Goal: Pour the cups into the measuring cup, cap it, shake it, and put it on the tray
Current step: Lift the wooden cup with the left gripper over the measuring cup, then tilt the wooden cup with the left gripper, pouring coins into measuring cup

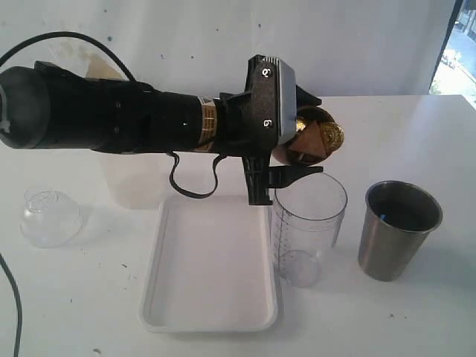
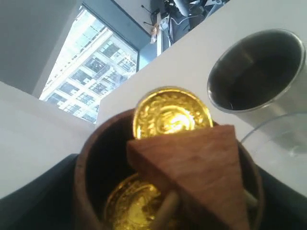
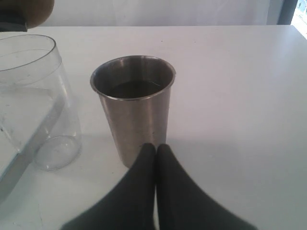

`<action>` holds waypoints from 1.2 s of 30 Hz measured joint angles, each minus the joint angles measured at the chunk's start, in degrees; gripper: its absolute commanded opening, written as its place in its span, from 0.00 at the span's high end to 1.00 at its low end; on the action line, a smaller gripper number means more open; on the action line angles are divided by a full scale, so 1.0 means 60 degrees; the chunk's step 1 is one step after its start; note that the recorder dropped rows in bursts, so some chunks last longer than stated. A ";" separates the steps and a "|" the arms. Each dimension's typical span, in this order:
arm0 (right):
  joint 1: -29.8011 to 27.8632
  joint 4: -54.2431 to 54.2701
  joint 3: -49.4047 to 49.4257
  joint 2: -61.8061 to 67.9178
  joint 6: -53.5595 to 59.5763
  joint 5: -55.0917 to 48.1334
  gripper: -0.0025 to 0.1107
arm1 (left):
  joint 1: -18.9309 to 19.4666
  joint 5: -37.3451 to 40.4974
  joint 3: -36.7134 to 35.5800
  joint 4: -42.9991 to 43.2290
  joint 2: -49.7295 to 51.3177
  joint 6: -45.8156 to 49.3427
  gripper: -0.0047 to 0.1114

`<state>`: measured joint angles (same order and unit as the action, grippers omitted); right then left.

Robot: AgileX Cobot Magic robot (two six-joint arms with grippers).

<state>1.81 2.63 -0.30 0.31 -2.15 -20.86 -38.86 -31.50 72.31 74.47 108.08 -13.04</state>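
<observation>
Measuring cup [image 1: 309,227] stands empty and upright toward the front of the surface [image 1: 416,320], just beside the right rim of the tray [image 1: 208,268]. It is thin clear plastic, so I judge it light, slick and easily toppled, best held around mid-wall with a gentle squeeze. Beside it the steel tumbler [image 1: 398,230] looks rigid, smooth and tapered. The right end effector [image 3: 155,148], clenched on nothing, hovers above the table in front of it. Farther back, the left end effector [image 1: 305,135] grasps the wooden cup [image 2: 96,167], tipped over the measuring cup's mouth, with gold coins [image 2: 170,115] and a wooden wedge [image 2: 196,167] at its lip.
</observation>
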 measured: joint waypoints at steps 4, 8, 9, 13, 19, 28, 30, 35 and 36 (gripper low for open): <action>0.0000 0.0000 0.0000 0.0000 0.0000 0.0000 0.98 | 0.0000 0.0000 0.0000 0.0062 0.0000 0.0000 0.96; 0.0000 0.0000 0.0000 0.0000 0.0000 0.0000 0.98 | 0.0000 0.0000 0.0000 0.0080 0.0000 0.0275 0.96; 0.0000 0.0000 0.0000 0.0000 0.0000 0.0000 0.98 | 0.0000 -0.0009 0.0000 0.0080 0.0000 0.0338 0.96; 0.0000 0.0000 0.0000 0.0000 0.0000 0.0000 0.98 | 0.0000 -0.0024 0.0000 0.0161 0.0000 0.0575 0.96; 0.0000 0.0000 0.0000 0.0000 0.0000 0.0000 0.98 | 0.0000 -0.0007 0.0000 0.0510 0.0000 0.1369 0.96; 0.0000 0.0000 0.0000 0.0000 0.0000 0.0000 0.98 | 0.0000 -0.0048 0.0000 0.0562 0.0000 0.1928 0.96; 0.0000 0.0000 0.0000 0.0000 0.0000 0.0000 0.98 | 0.0000 -0.0074 0.0000 0.0562 0.0000 0.2174 0.96; 0.0000 0.0000 0.0000 0.0000 0.0000 0.0000 0.98 | 0.0000 -0.0110 0.0000 0.0562 0.0000 0.2990 0.96; 0.0000 0.0000 0.0000 0.0000 0.0000 0.0000 0.98 | 0.0000 -0.0110 0.0000 0.0562 0.0000 0.3091 0.96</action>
<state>1.81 2.63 -0.30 0.31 -2.15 -20.86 -38.86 -32.16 72.31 77.84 108.08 5.50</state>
